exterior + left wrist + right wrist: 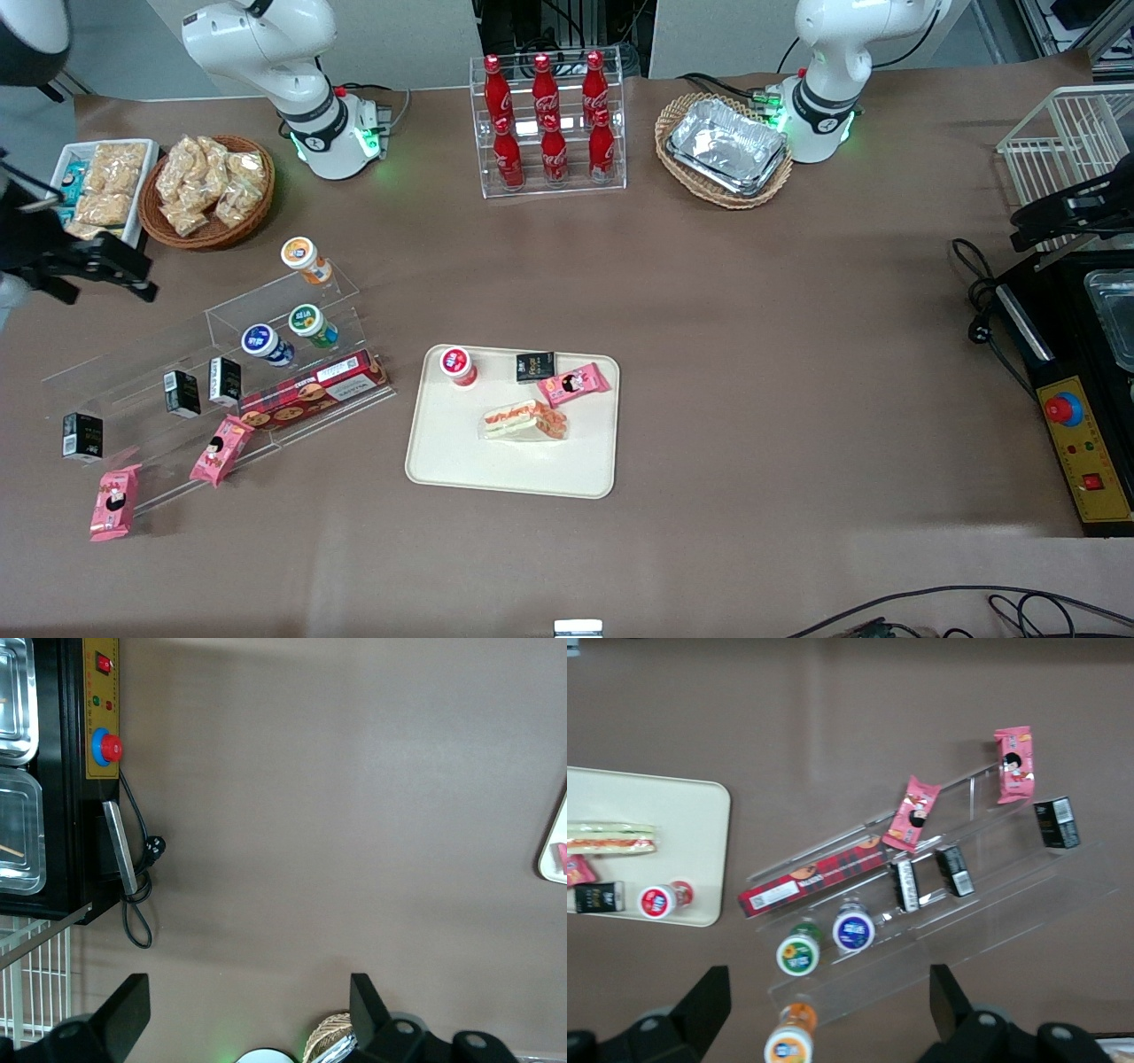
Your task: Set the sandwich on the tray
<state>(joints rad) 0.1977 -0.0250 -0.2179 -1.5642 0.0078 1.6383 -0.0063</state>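
The sandwich (524, 421), a wrapped wedge of pale bread with an orange-red edge, lies flat on the cream tray (461, 465) near the tray's middle. The right wrist view shows the sandwich (611, 837) and tray (673, 806) too. My gripper (111, 266) hangs toward the working arm's end of the table, well away from the tray and above the table near the acrylic stand. Its fingers are open with nothing held; the right wrist view shows the gripper (828, 983) over the stand's orange-lidded bottle (788, 1045).
On the tray also stand a red-lidded cup (458, 364), a black box (534, 365) and a pink packet (573, 384). The acrylic stand (204, 372) carries bottles, black boxes, a biscuit box and pink packets. A cola rack (549, 124), snack basket (208, 190) and foil-tray basket (725, 149) stand farther back.
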